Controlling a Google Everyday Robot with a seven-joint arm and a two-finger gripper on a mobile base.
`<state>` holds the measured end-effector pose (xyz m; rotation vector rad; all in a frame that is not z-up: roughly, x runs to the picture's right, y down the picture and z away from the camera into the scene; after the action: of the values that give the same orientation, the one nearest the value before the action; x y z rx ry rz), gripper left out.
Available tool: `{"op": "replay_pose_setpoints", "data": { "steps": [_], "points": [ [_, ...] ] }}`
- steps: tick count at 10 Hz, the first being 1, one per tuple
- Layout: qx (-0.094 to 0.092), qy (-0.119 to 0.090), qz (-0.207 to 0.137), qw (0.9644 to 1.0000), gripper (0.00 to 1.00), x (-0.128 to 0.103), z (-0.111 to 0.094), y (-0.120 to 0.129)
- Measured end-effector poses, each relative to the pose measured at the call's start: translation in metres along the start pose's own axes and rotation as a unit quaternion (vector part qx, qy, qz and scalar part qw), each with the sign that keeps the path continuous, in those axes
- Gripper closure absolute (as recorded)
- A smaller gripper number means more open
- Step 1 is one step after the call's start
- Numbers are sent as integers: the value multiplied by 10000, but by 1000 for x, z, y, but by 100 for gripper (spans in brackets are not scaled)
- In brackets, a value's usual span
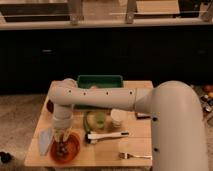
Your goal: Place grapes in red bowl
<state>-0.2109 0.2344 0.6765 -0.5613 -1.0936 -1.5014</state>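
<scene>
Gripper [63,141], grip unclear, hangs over red bowl [73,150] beside brush [106,135].

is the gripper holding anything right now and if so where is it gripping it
It cannot be told. The gripper hangs right over the red bowl, with the dark grapes just under it, but any grip on them is hidden.
</scene>
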Motion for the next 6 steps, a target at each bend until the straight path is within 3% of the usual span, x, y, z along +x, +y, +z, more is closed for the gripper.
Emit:
{"op": "replay_pose_setpoints", "data": {
  "steps": [6],
  "points": [
    [-19, -17, -21, 10000, 22, 4, -3, 8]
  ]
}}
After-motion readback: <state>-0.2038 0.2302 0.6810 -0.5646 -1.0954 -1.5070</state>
